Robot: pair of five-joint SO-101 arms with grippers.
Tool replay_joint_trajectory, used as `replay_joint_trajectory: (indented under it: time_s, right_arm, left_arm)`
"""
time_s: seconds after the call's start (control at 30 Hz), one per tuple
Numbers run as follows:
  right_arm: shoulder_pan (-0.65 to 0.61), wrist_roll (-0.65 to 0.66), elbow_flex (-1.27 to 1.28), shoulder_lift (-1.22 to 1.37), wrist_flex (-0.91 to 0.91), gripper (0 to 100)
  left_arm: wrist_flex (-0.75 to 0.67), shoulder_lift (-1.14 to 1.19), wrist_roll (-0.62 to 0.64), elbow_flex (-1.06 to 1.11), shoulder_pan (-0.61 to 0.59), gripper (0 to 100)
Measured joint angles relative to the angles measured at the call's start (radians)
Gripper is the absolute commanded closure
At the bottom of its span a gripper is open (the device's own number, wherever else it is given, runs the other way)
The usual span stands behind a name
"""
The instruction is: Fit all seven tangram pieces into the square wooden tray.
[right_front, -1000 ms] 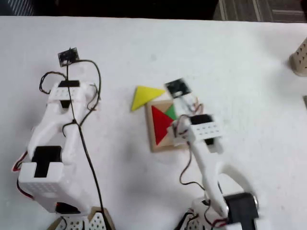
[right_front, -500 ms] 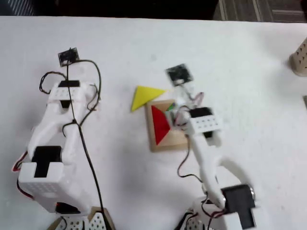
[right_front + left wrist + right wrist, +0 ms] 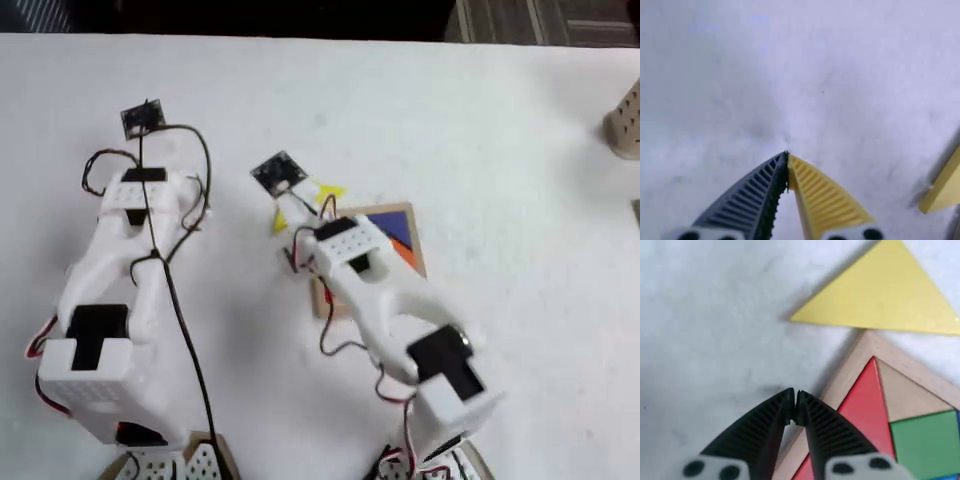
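One loose piece: a yellow triangle [image 3: 880, 300] lay flat on the white tabletop [image 3: 500, 120], just off the wooden tray [image 3: 850, 372] and touching or nearly touching its corner. In the high view it sat at about 10 o'clock from the tray's middle.
Tray contents: a red piece [image 3: 865, 397] and a green piece [image 3: 925, 445] were seated, with a patch of bare wood between them and the rim. A blue piece [image 3: 392, 228] and an orange piece [image 3: 405, 255] showed on the tray's 3 o'clock side.
Right jaws: the right jaws [image 3: 794, 412] were closed on nothing, with their tips over the tabletop just outside the tray's rim.
Key relation: the triangle lay ahead of those tips, at roughly 11 o'clock from the right wrist in the high view. Judging from its visible parts, its long edge faced the tray and ran about 8 to 2 o'clock. The jaws would probably need to part before taking it.
Left jaws: the left jaws [image 3: 786, 167] were pressed together and empty over bare tabletop.
Nearer arm: the right arm was far nearer. The left arm sat at the 9 o'clock side, well apart from the tray.
Writing: no label or brand could be read.
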Motion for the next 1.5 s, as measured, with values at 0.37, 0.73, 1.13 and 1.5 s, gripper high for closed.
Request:
replay_joint_trajectory:
  time_s: [0.37, 0.73, 1.13, 1.5]
  right_arm:
    - [0.169, 0.005, -0.158, 0.100, 0.083, 97.8]
    - [0.431, 0.005, -0.239, 0.104, 0.083, 97.8]
    - [0.671, 0.015, -0.480, 0.315, 0.083, 97.9]
    - [0.749, 0.252, -0.542, 0.373, 0.313, 97.9]
  left_arm:
    - [0.000, 0.000, 0.000, 0.000, 0.000, 98]
    - [0.000, 0.000, 0.000, 0.000, 0.000, 98]
    - [-0.038, 0.000, -0.080, 0.000, 0.000, 98]
    - [-0.041, 0.000, -0.083, 0.000, 0.000, 98]
